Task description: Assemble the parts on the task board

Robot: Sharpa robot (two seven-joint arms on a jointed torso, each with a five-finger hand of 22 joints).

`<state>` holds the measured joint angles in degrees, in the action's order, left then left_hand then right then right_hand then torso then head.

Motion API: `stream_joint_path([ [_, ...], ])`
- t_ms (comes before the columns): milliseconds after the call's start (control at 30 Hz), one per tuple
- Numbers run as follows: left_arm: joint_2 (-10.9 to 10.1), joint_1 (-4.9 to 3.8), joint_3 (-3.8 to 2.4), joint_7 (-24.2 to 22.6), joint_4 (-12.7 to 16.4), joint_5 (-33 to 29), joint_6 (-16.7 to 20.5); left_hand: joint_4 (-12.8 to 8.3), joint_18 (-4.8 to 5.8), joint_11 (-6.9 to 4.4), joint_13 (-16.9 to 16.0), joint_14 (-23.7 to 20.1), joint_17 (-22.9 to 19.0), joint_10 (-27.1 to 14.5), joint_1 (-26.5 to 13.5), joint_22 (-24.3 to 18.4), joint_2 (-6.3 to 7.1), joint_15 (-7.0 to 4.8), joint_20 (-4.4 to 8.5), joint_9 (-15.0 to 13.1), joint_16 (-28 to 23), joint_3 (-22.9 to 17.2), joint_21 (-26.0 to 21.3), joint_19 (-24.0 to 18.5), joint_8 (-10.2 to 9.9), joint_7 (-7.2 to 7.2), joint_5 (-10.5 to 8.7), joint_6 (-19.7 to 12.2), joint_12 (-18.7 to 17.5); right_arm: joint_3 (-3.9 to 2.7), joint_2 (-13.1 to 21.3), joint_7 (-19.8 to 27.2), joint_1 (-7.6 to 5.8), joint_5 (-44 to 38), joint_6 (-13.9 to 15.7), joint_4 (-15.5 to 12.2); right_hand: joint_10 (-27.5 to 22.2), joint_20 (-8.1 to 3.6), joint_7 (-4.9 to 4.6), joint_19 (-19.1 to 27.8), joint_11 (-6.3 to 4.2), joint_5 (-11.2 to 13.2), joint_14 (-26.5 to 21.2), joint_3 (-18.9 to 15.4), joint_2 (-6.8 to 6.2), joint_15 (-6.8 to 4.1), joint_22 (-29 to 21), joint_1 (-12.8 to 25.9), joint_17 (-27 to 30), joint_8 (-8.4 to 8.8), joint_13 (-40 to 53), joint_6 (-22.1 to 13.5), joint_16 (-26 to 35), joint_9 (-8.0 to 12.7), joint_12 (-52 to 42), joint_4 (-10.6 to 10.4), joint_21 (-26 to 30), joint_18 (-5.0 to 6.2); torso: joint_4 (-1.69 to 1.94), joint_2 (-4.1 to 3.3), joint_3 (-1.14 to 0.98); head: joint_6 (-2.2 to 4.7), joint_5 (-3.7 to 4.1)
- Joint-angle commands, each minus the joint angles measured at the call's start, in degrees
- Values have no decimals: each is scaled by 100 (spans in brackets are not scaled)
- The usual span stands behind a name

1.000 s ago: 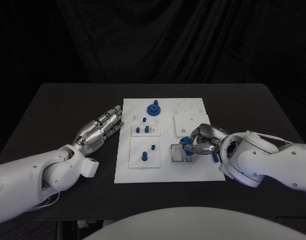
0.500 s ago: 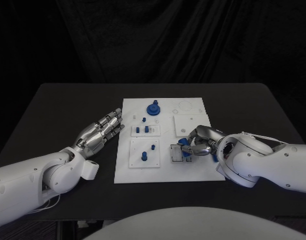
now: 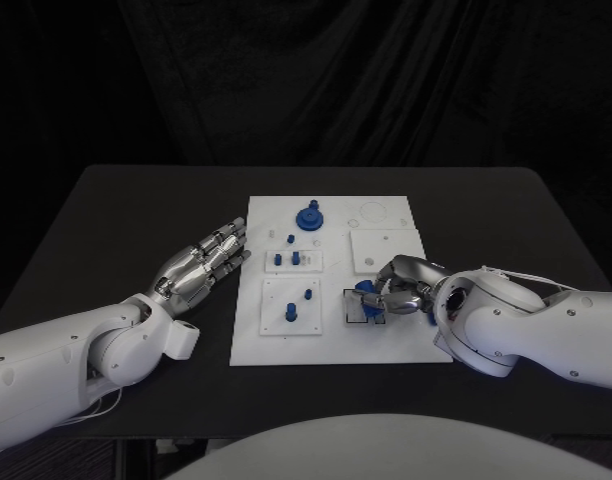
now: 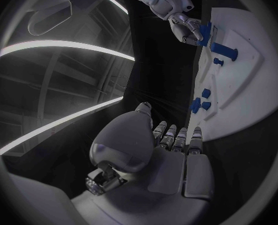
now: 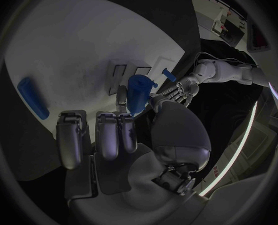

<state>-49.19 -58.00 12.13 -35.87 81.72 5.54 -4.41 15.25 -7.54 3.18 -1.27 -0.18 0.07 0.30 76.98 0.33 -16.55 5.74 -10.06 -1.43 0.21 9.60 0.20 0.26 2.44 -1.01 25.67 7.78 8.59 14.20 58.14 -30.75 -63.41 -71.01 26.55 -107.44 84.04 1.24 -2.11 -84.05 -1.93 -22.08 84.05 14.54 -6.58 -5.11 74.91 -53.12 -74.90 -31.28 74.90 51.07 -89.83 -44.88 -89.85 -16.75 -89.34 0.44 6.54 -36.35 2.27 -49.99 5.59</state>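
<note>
The right hand [image 3: 400, 285] pinches a blue part [image 5: 139, 92] just above the dark-outlined slot [image 3: 360, 305] on the board [image 3: 393, 345] — the slot lies directly under the fingertips. The left hand [image 3: 202, 260] rests beside the board's left edge, empty, fingers extended — farther off.

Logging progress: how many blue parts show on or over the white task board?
9: a round blue knob and a small part at the far edge, a small stud just nearer, two pegs in each left panel, one held part in the right hand, one loose bar beside it; others may hide.
</note>
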Motion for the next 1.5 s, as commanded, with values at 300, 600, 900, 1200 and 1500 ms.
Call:
stream_joint_path([
  [300,33,30,-5,-51,-27,-20,-85,-38,-74,15,-7,18,-7,19,75,5,-5,62,-50,-7,-21,-66,1,0,28,32,73,23,22,0,-31,-17,24,-60,-239,20,596,48,-39,-536,54,84,595,-71,44,39,1470,61,-1510,56,1510,3,-17,17,-15,1,25,-15,-3,19,1,-1,-22],
  [600,36,55,-5,-43,-39,-20,-94,-56,-71,15,-7,18,-7,19,93,5,-6,68,-53,-7,-21,-84,1,0,30,35,95,23,22,0,-60,101,26,-60,8,59,596,67,-70,-497,82,441,595,-394,138,62,1444,363,-1510,151,1510,-44,-17,45,-15,-12,86,4,-8,22,1,-1,-38],
  [900,31,67,-5,-32,-43,-20,-101,-56,-71,15,-7,18,-7,19,93,5,-6,68,-53,-7,-21,-84,1,0,30,35,95,23,22,0,-63,136,27,-60,114,73,596,87,-89,-480,100,454,595,-928,329,80,1434,822,-1510,184,1510,-59,-17,21,-15,-8,115,13,-4,16,-4,-1,-44],
  [1200,23,79,-5,-26,-44,-20,-114,-71,-69,13,-6,18,-7,19,106,7,-5,74,-57,-8,-21,-97,2,2,33,41,109,24,20,0,-5,501,27,-60,471,15,596,91,-94,-470,105,709,595,-1288,521,85,1427,786,-1510,186,1510,-74,-17,-15,-15,7,132,18,-7,12,3,-1,-62],
  [1500,22,96,-5,-20,-45,-20,-117,-74,-68,13,-7,18,-7,20,109,7,-6,76,-58,-8,-21,-101,2,2,33,42,111,24,22,0,136,1020,29,-92,557,-138,596,101,-94,-398,110,486,595,-1561,457,94,1383,-167,-1510,83,1510,-149,-17,-127,-15,23,244,51,-10,14,-8,-1,-44],
])
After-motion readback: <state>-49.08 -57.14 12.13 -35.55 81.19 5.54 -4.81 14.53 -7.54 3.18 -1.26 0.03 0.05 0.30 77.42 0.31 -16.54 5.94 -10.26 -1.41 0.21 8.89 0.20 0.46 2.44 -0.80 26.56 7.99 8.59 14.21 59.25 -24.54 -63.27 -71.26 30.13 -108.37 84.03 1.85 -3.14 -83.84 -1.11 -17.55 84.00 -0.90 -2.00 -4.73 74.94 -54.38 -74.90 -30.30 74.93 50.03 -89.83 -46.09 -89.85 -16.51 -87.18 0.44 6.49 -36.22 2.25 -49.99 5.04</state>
